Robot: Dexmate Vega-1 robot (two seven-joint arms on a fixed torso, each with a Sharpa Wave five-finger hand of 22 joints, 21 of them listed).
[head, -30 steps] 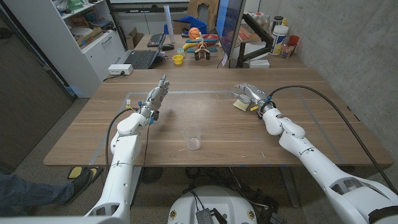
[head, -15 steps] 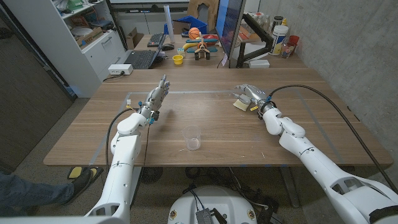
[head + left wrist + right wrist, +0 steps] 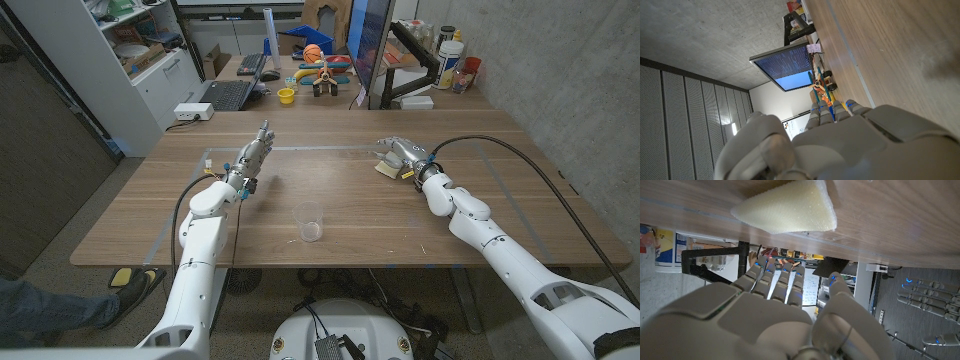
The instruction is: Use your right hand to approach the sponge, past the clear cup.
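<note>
A pale yellow sponge (image 3: 384, 168) lies on the wooden table (image 3: 360, 205) at the far right of centre, partly covered by my right hand (image 3: 400, 153). That hand hovers just over the sponge's far side with its fingers apart and nothing in them. In the right wrist view the sponge (image 3: 790, 207) lies just beyond the fingers of my right hand (image 3: 770, 315), apart from them. The clear cup (image 3: 309, 222) stands upright near the table's front middle, well in front of and to the left of the right hand. My left hand (image 3: 255, 152) is raised at the far left, fingers straight and holding nothing; it also shows in its wrist view (image 3: 840, 145).
A black cable (image 3: 520, 165) loops over the table's right side. Behind the table stand a monitor (image 3: 370, 45), a laptop (image 3: 228, 95), a yellow cup (image 3: 286, 96) and toys (image 3: 322, 72). Shelves (image 3: 140, 50) stand at the back left, and bottles (image 3: 452, 45) at the back right.
</note>
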